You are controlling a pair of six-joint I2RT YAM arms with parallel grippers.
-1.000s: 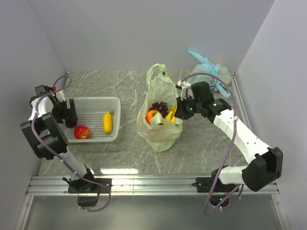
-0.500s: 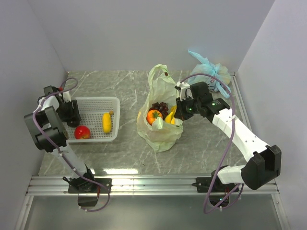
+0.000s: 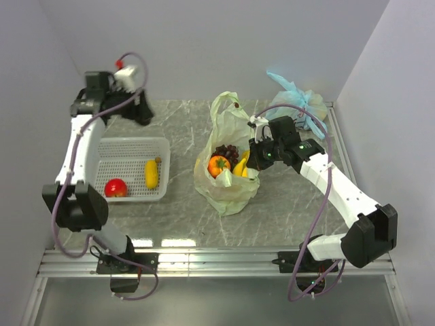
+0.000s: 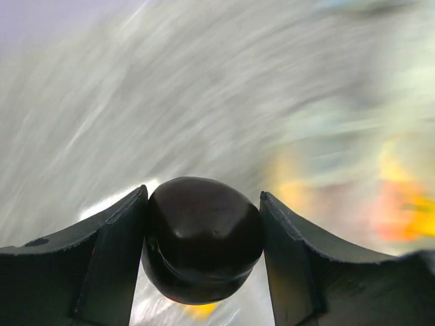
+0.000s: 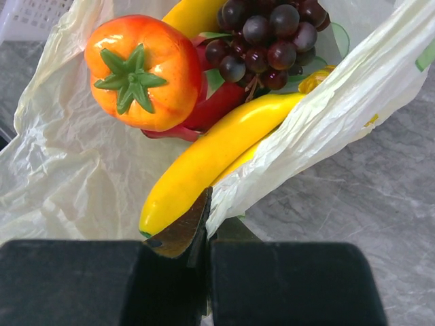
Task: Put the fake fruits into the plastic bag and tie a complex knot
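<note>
Left claw (image 4: 204,224) just lifted out of basket (image 3: 136,140), pinching dark round fruit (image 4: 202,251). Right claw (image 5: 207,227) pinches plastic bag (image 5: 61,170) rim open. You still owe red apple (image 3: 115,187), yellow fruit (image 3: 151,174).

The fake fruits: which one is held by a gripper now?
The dark round fruit, clamped in the left gripper. All the others lie in the plastic bag or in the white basket.

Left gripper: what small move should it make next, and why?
Probably it should carry its load right, toward the open mouth of the plastic bag. The left gripper is shut on a dark round fruit, off to the left of the bag. The right gripper pinches the bag's rim and holds the mouth open, with other fruits inside.
</note>
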